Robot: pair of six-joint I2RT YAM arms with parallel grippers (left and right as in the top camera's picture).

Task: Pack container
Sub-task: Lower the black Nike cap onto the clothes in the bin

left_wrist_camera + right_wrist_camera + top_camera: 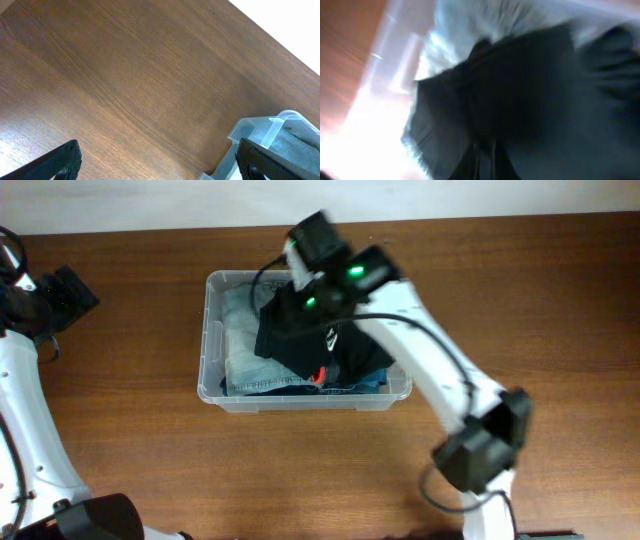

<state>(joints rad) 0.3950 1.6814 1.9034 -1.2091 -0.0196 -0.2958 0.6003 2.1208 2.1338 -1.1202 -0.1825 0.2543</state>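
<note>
The clear plastic container (212, 340) stands at the table's middle, and its corner (265, 131) shows at the right of the left wrist view. It holds folded pale and blue clothes (248, 345). A black garment (320, 345) lies on top, partly lifted and bunched. My right gripper (300, 310) hangs over the container, shut on that black garment (520, 90), which fills the blurred right wrist view; the pinched fingertips (481, 157) show at the bottom. My left gripper (72, 288) is far left over bare table, open and holding nothing (162, 167).
Brown wooden table (150, 460) all round the container. The right arm (440, 370) reaches in from the front right, crossing the container's right end. A white wall runs along the table's back edge (480, 195).
</note>
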